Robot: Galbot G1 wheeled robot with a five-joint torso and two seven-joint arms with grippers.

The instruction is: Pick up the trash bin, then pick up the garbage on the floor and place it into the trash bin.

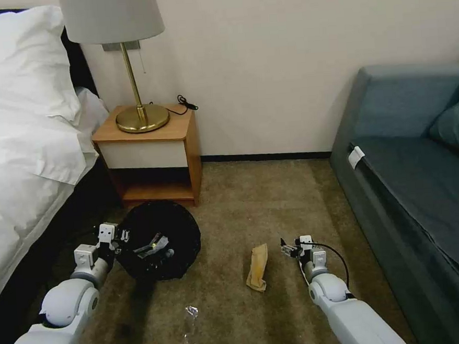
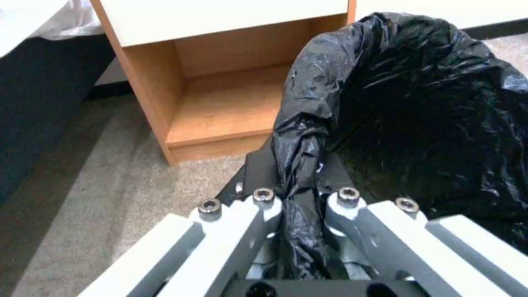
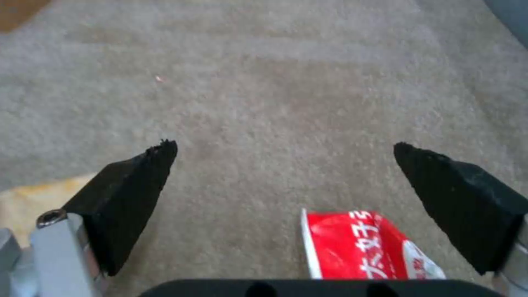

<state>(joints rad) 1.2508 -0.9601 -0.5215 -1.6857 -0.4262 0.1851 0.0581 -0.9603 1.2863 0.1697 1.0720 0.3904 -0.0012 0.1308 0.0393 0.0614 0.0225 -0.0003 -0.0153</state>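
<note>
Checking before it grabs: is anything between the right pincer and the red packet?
Nothing visible. The right pincer hangs open over bare carpet, with the red packet lying just beneath, between its fingers.

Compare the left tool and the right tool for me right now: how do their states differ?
The left tool is shut on the crinkly black bag liner at the rim of the round trash bin, near the wooden nightstand. The right tool is open, empty, low over the beige carpet above a red-and-white packet. Both are low near the floor.
</note>
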